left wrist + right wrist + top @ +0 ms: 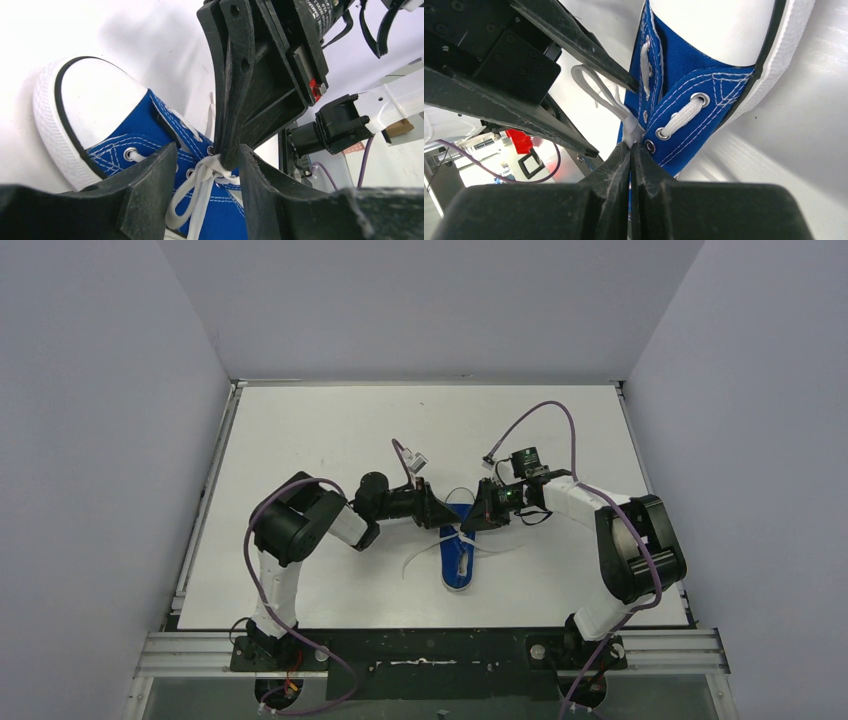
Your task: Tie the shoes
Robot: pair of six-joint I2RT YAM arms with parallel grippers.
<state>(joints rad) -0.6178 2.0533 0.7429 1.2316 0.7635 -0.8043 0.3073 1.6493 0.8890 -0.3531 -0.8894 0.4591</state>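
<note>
The blue canvas sneaker (456,565) with white toe cap lies mid-table between both arms. It shows in the left wrist view (145,125) and the right wrist view (684,65). My right gripper (468,527) (630,146) is shut on the white lace (631,131) at the crossing over the eyelets. My left gripper (442,520) (207,155) is open. Its fingers (150,175) straddle the lace crossing (215,167) and the right gripper's closed tips, without pinching anything. A lace loop (182,200) hangs between the left fingers.
Loose lace ends trail on the white table (330,430) to the left (415,562) and right (500,545) of the sneaker. Grey walls enclose the table on three sides. An aluminium rail (430,645) runs along the near edge.
</note>
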